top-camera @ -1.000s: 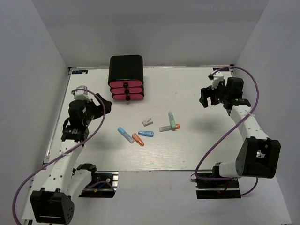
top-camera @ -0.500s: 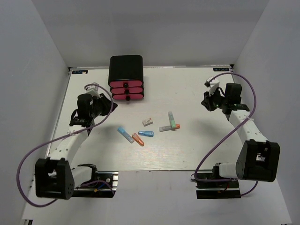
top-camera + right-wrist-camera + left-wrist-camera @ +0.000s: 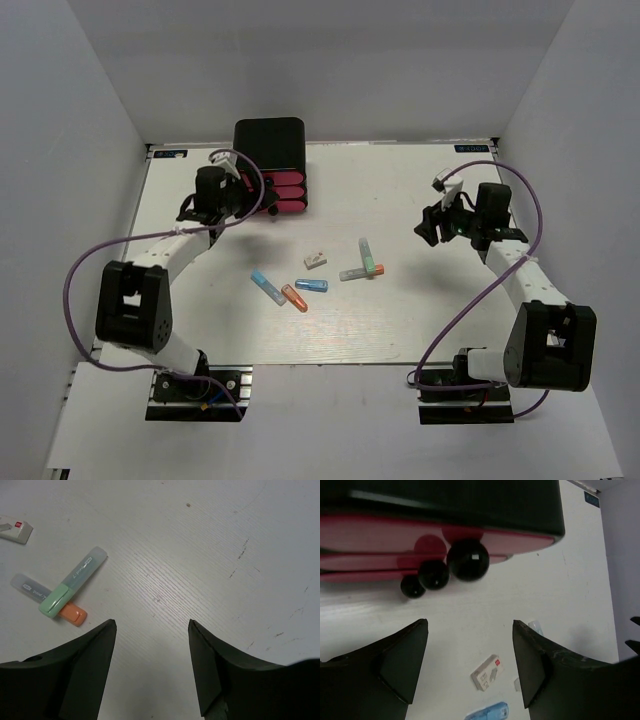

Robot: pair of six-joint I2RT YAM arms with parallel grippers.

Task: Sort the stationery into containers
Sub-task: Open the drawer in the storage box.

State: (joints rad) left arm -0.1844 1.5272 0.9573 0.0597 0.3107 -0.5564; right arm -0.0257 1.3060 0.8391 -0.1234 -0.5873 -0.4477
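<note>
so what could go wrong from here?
1. All three drawers look closed. The left gripper is open just in front of three knobs packed close together, so it could catch the wrong one or two at once.
2. The green marker lies across the grey one and the orange one. A pick by the open right gripper could drag its neighbours.

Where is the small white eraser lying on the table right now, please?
In the top view the white eraser lies mid-table, in front of the drawer cabinet, just above the blue piece.
</note>
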